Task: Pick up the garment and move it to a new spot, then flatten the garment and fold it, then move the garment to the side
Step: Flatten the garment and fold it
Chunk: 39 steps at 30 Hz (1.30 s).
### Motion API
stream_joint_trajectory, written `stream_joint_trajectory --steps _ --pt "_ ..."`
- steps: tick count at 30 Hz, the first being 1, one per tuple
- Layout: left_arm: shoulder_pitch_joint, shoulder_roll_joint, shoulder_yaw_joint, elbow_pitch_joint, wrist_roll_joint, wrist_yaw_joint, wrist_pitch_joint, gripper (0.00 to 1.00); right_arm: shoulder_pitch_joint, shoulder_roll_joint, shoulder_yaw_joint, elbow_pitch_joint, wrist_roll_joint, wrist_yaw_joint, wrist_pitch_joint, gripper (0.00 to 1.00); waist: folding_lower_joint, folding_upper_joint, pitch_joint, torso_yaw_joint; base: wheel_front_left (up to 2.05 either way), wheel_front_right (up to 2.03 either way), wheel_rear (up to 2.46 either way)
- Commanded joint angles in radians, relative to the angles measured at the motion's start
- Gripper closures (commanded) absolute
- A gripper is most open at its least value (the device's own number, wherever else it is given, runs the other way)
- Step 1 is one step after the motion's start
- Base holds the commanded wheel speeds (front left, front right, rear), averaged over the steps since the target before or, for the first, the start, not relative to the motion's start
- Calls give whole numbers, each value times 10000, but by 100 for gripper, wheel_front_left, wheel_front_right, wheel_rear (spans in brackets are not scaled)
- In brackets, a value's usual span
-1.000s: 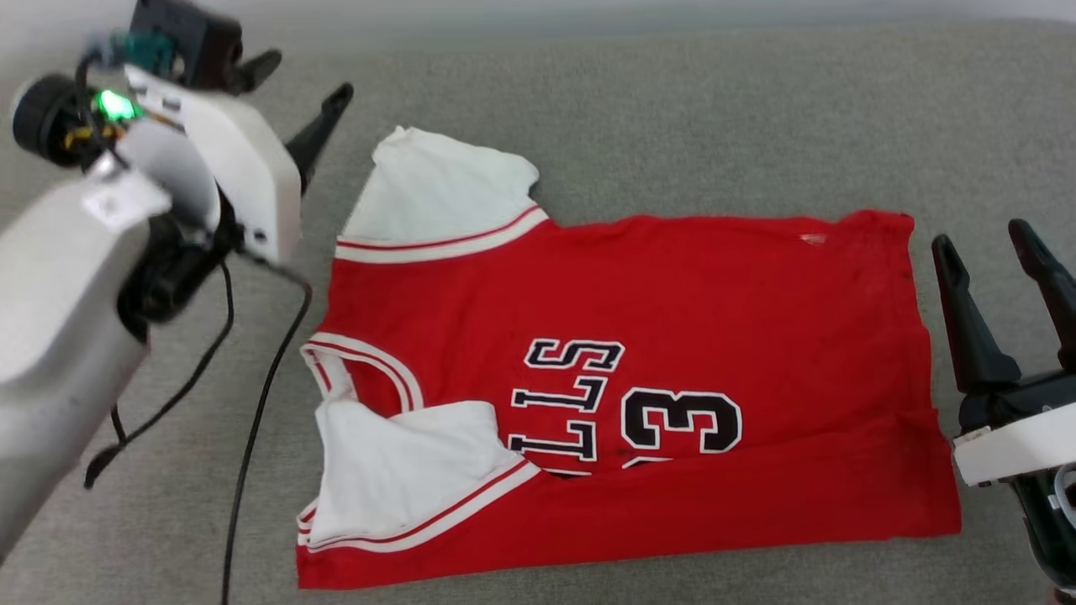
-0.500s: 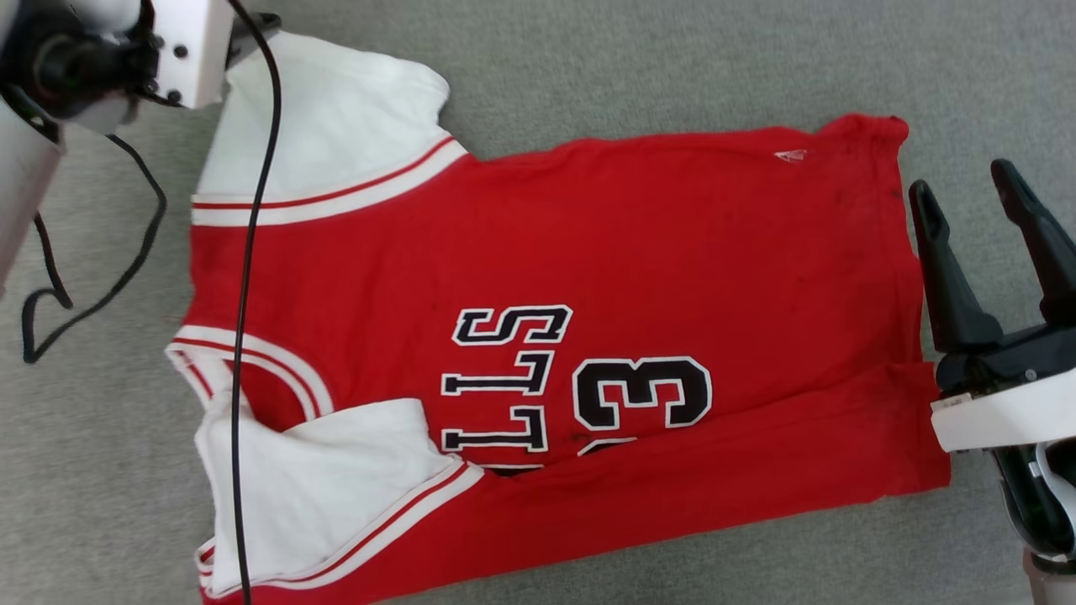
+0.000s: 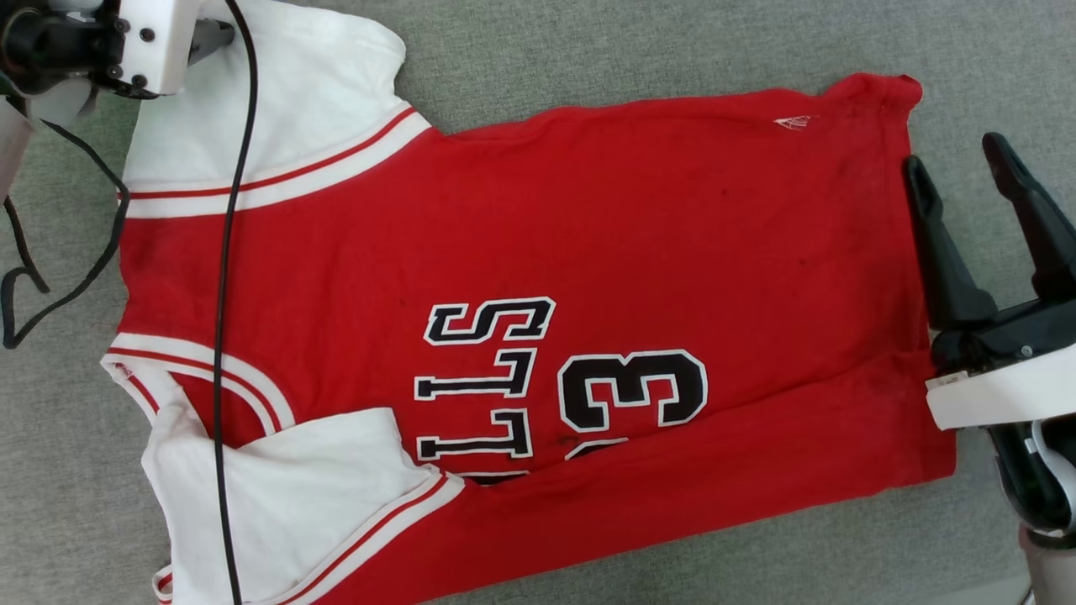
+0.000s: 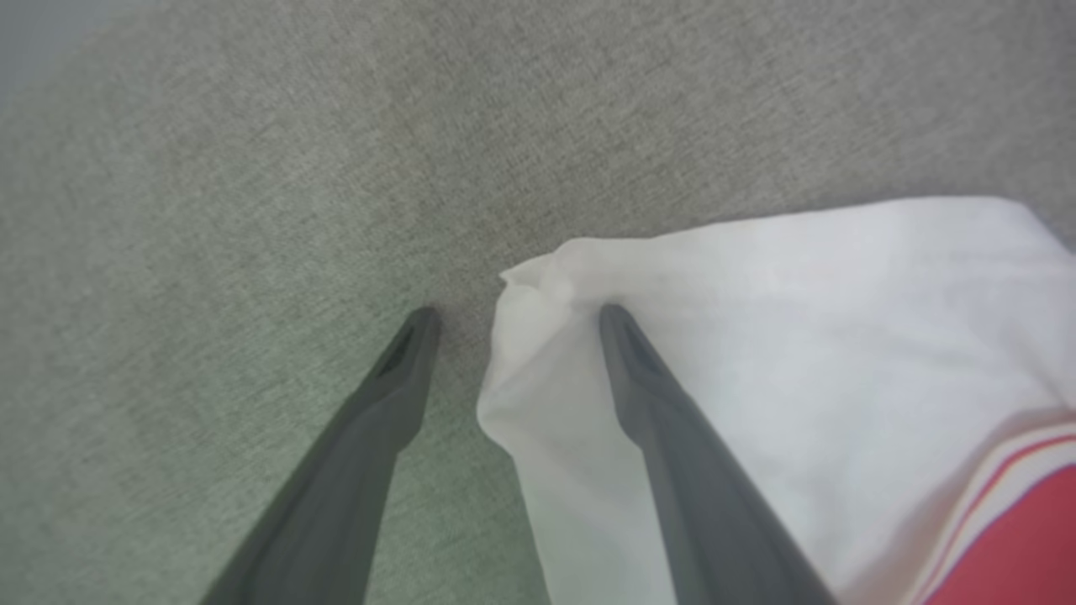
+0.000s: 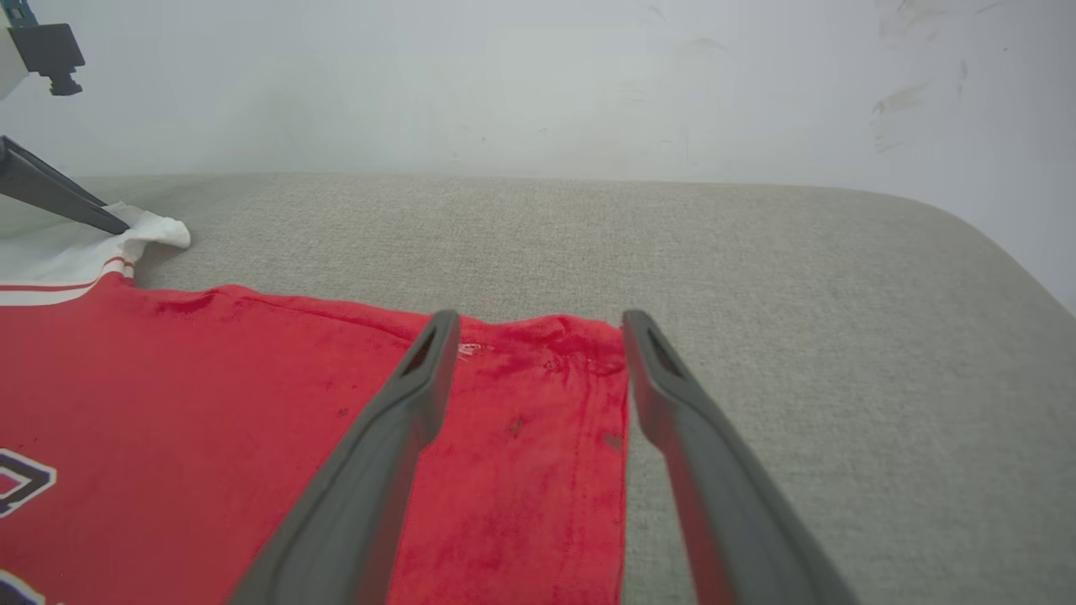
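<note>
The right gripper [image 5: 540, 318], jaws wide apart, straddles the side hem of the red garment [image 5: 210, 395], which lies flat toward the grey cushion [image 5: 799, 277]'s back edge.

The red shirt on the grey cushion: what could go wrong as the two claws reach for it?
1. The left gripper stands open with only one finger over the far sleeve; closing might pinch too little and slip.
2. A black cable crosses above the garment and could snag and drag it.
3. The near side lies folded over the lettering, so a crease may stay.
</note>
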Motion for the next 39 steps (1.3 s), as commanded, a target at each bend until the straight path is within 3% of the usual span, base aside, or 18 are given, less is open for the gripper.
stream_joint_trajectory --steps 1,8,11,18,26,31,39 --pt "536 -152 -249 113 -43 -64 27 100 -210 -80 -18 38 49 -8 -15 0 -1 0 -31 41 0 0 0" --pt "371 -194 -212 -303 36 -133 -1147 100 -734 -710 -396 86 109 -8 261 0 -1 0 -606 428 0 0 0" --pt "415 -328 -286 -545 102 -134 -1734 100 -1169 -1298 -485 154 165 -8 839 0 -1 0 -973 671 0 0 0" --pt "780 -379 -892 -1659 155 -141 -2887 100 -2290 -2783 -132 999 1068 -8 3792 0 -1 0 -1681 1249 0 0 0" --pt "1176 -346 -1041 -2539 63 -144 -3886 100 -3378 -4381 1317 2147 2620 -8 8174 0 -1 0 -1815 1783 0 0 0" --pt "1289 -309 -1180 -2943 235 -145 -4157 100 -4005 -4632 1837 2823 3048 -8 9665 0 -1 0 -1587 2080 0 0 0" --pt "1101 -356 -1210 -3324 356 -145 -4424 100 -4744 -4355 2294 3875 2831 -8 10222 0 -1 0 -1143 2442 0 0 0"
